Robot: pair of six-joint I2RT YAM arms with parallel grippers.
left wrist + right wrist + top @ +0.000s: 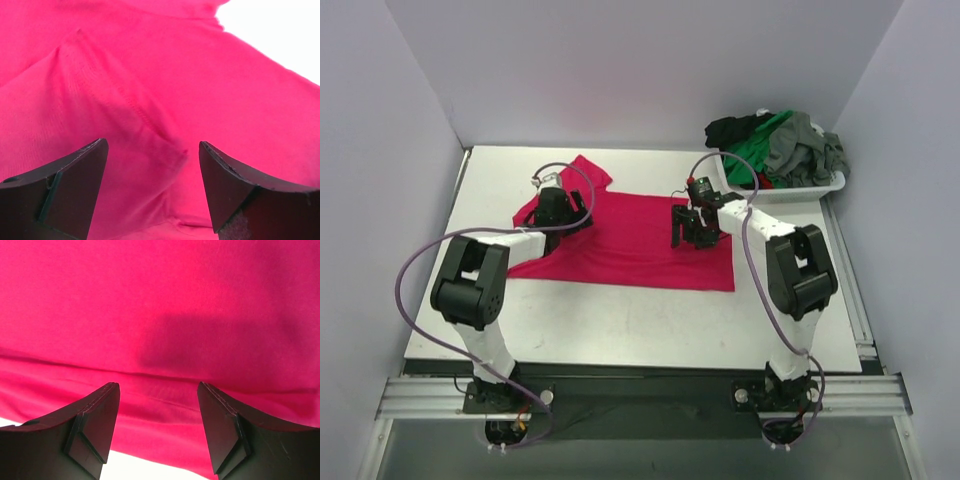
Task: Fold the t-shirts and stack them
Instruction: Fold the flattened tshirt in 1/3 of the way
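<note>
A crimson-red t-shirt (630, 245) lies spread on the white table (640, 330), one sleeve pointing to the back left. My left gripper (563, 208) hovers over the shirt's left part, open, with a folded sleeve seam (135, 107) below its fingers (75, 185) and nothing between them. My right gripper (692, 228) is open over the shirt's right part, close to a hem edge (165, 440), holding nothing. Green, grey and black t-shirts (782, 145) are heaped in the white basket (825, 186).
The basket stands at the back right corner of the table. Pale grey walls close in the back and both sides. Bare white table shows beside the red cloth in both wrist views (280, 30) (125, 467).
</note>
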